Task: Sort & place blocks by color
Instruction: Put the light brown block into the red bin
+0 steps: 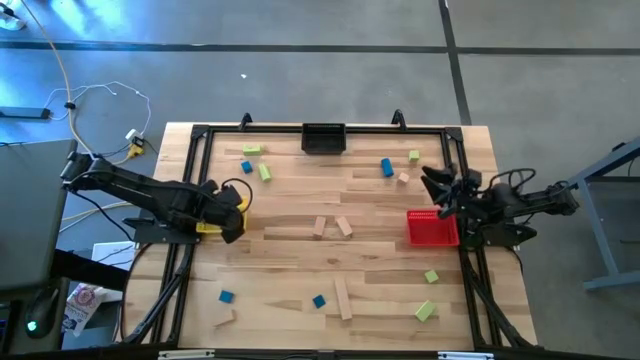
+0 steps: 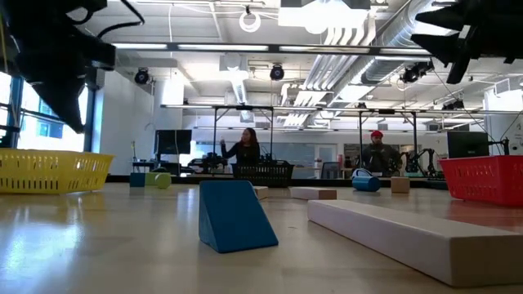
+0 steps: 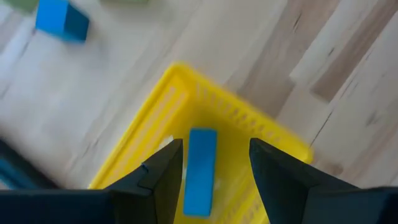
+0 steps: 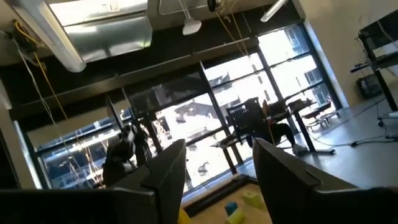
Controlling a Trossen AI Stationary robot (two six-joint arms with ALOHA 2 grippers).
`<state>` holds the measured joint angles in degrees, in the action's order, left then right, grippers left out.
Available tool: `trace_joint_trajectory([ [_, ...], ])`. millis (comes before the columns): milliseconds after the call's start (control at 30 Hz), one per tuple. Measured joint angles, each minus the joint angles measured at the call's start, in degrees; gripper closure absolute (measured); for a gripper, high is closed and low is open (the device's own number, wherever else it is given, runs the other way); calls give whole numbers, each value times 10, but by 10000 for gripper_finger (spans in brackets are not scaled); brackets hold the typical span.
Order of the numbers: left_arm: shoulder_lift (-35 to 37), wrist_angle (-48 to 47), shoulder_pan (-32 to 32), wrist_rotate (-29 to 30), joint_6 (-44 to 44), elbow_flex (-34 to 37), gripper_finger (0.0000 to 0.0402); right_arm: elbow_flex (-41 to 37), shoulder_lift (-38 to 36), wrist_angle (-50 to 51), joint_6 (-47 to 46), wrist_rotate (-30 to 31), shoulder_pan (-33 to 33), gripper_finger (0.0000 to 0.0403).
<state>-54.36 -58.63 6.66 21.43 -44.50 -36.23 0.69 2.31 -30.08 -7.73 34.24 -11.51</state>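
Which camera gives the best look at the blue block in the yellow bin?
The left wrist view: the blue block shows between the open left gripper fingers, over the yellow bin. High view: arm covers it. Low view: bin only. Right wrist view: only a sliver of the bin.

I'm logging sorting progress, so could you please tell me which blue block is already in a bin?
The blue bar lying in the yellow bin, between the left gripper's open fingers; the other blue blocks still lie on the table.

Three bins stand on the table: a yellow bin [image 3: 155, 124], a red bin [image 1: 432, 228] and a black bin [image 1: 323, 138]. Four blue blocks [image 1: 246, 167] [image 1: 386, 167] [image 1: 226, 296] [image 1: 319, 300] lie on the table, and a fifth blue block [image 3: 200, 171] lies in the yellow bin. There are five green blocks [image 1: 251, 150] [image 1: 265, 172] [image 1: 414, 155] [image 1: 431, 276] [image 1: 425, 311] and at least four plain wooden blocks [image 1: 404, 177] [image 1: 320, 226] [image 1: 343, 226] [image 1: 343, 298]. Two people [image 2: 245, 147] [image 2: 376, 149] are beyond the table's far edge.
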Motion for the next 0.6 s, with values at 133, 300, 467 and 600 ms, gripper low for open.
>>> trace_joint_trajectory([
  [133,4,66,0,31,25,0,231,6,1,-14,13,-1,0,231],
  [300,4,173,0,59,83,0,231,49,38,1,23,-27,0,231],
  [467,4,271,0,79,143,0,231,93,126,28,14,-30,0,231],
  [600,4,323,0,84,174,0,231,122,217,29,-23,-41,0,231],
])
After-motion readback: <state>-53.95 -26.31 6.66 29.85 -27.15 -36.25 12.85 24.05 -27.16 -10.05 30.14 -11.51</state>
